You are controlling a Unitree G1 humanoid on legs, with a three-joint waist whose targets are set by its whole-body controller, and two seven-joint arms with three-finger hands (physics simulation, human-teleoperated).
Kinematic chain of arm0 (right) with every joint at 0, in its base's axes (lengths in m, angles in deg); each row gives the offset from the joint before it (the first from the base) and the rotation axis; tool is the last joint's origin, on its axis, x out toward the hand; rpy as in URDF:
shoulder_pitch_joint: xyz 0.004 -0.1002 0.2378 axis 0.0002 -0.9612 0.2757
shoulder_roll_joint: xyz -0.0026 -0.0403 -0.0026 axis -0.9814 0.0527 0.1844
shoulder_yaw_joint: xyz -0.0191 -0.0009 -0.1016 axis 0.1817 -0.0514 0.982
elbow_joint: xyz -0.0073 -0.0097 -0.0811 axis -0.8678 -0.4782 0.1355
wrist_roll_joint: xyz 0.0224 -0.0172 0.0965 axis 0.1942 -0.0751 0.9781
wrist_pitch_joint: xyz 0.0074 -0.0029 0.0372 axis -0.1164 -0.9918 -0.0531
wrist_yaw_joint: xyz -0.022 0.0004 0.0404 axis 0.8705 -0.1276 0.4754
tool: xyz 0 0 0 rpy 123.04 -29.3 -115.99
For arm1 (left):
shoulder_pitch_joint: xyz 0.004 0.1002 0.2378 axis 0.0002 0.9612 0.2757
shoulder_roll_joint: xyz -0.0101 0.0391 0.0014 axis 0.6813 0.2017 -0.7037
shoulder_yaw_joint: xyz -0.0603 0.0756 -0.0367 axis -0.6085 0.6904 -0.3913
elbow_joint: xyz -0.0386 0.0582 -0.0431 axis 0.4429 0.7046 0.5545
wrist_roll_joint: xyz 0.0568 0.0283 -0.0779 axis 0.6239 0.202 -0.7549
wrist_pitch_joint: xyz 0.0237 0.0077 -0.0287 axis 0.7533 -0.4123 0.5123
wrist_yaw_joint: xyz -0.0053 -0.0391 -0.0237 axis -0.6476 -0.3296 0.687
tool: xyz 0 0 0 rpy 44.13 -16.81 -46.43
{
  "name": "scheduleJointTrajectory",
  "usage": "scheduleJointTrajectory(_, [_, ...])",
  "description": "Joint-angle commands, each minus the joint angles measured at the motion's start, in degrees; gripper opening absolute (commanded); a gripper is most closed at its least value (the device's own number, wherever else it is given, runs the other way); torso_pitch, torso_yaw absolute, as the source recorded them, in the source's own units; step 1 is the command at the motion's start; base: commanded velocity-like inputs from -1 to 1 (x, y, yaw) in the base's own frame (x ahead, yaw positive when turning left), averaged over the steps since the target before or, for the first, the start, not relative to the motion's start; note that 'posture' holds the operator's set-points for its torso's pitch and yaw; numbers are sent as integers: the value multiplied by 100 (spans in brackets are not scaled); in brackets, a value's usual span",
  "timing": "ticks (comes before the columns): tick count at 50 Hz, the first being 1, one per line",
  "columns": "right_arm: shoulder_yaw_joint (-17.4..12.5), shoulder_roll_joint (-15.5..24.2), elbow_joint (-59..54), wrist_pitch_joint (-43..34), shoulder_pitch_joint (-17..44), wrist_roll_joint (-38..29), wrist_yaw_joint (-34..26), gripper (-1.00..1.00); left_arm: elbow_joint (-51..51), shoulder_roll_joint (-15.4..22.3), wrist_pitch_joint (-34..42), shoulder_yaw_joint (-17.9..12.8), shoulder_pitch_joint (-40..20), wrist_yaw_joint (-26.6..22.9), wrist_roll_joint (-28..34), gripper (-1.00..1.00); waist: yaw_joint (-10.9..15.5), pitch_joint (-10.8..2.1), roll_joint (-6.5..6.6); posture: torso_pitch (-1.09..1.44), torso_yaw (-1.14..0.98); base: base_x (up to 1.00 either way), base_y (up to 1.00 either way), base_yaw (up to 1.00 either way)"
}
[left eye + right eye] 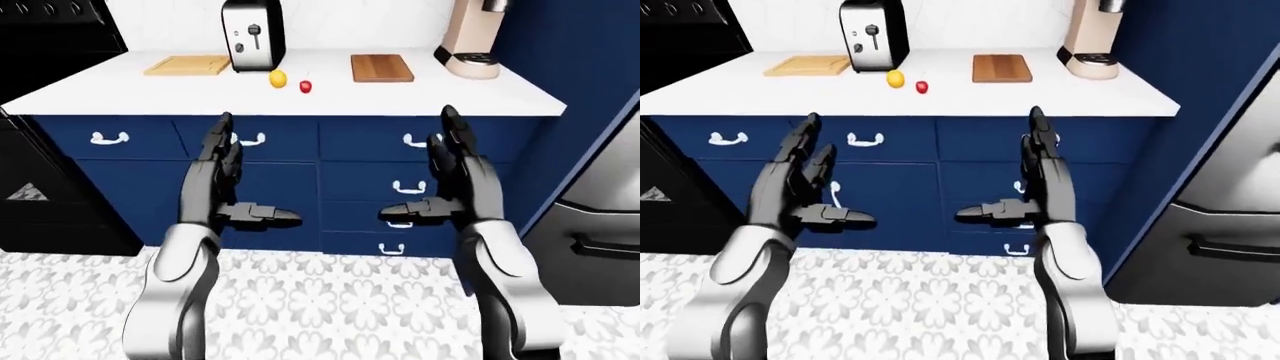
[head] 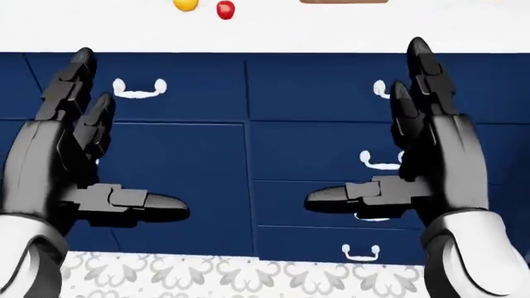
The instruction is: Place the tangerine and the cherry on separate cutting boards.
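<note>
Tangerine (image 1: 277,78) and cherry (image 1: 306,86) side by side on white worktop (image 1: 420,96), between light cutting board (image 1: 187,65) at left and dark cutting board (image 1: 381,67) at right, toaster (image 1: 252,34) just behind. Neither fruit held. Step likely approach: close in on worktop, then reach one fruit per board. Left robot hand (image 1: 222,187) and right robot hand (image 1: 449,187) raised before drawers (image 1: 400,187), fingers spread, thumbs pointing inward, empty.

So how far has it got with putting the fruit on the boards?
Nothing is done yet. The tangerine and cherry lie on the counter between the light board and the dark board, on neither. The left hand and right hand are open and empty, raised before the drawers. Both placements remain.
</note>
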Motion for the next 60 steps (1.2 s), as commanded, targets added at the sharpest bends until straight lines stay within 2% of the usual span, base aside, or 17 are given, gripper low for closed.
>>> scheduleJointTrajectory(1, [-57,44,141,91,160,-14,-13,100,-176,30,-89,-31,-151,27,-3,100,-10,-65,-10,0,0,41,0,0])
scheduleJointTrajectory(3, [-83,55,57,127,206,-15,-20,100,-127,59,-66,-100,-234,40,-42,100,-21,-142,-253,0,0,42,0,0])
scheduleJointTrajectory(13, [-26,47,118,141,182,-59,-32,100,-244,124,-34,-188,-192,94,-189,100,-49,-172,-338,0,0,39,21,0])
scheduleJointTrajectory(15, [-25,36,111,164,171,-61,-54,100,-239,133,-65,-210,-164,96,-209,100,-55,-217,-232,0,0,17,48,0])
scheduleJointTrajectory(18, [-13,-1,183,125,135,10,-92,100,-257,144,-80,-227,-136,108,-245,100,214,-207,-260,0,0,0,57,33])
scheduleJointTrajectory(21, [-24,-6,184,141,122,42,-112,100,-291,150,-69,-237,-115,117,-266,100,294,-324,730,0,0,0,0,100])
scheduleJointTrajectory(22, [-40,-4,217,126,117,67,-116,100,-314,153,-48,-242,-115,123,-276,100,272,-206,482,0,0,0,0,100])
scheduleJointTrajectory(24, [-30,12,349,19,140,54,-62,100,-365,157,-8,-228,-111,135,-281,100,159,-223,417,0,0,0,38,50])
scheduleJointTrajectory(25, [-42,18,348,11,147,59,-65,100,-398,158,38,-236,-130,145,-294,100,276,-169,147,0,0,0,3,0])
scheduleJointTrajectory(29, [-98,21,369,47,152,154,-63,100,-433,166,98,-224,-167,165,-300,100,97,-144,123,0,0,0,0,0])
scheduleJointTrajectory(34, [-72,87,394,-68,190,44,-16,100,-370,161,37,-216,-160,157,-293,100,-25,-322,168,0,0,0,2,0])
scheduleJointTrajectory(40, [-43,4,354,78,83,49,-57,100,-276,121,-126,-144,-60,119,-225,100,-95,-346,-176,0,0,4,15,0])
scheduleJointTrajectory(44, [-41,-3,229,223,45,48,-88,100,-274,103,-128,-130,-49,106,-197,100,-121,-309,-251,0,0,16,0,0])
scheduleJointTrajectory(46, [-18,-9,218,259,14,39,-97,100,-284,97,-124,-122,-45,101,-183,100,-121,-331,-488,0,0,28,0,0])
scheduleJointTrajectory(47, [-10,-11,220,264,6,34,-101,100,-287,94,-122,-118,-45,99,-177,100,-138,-235,-256,0,0,34,0,0])
scheduleJointTrajectory(54, [-10,-58,279,259,-70,138,-129,100,-308,87,-121,-143,-26,70,-166,100,2,-225,-383,0,0,26,1,39])
scheduleJointTrajectory(60, [-66,-28,396,156,-30,208,-87,100,-350,96,-58,-150,-62,77,-176,100,-17,-194,44,0,0,2,0,100])
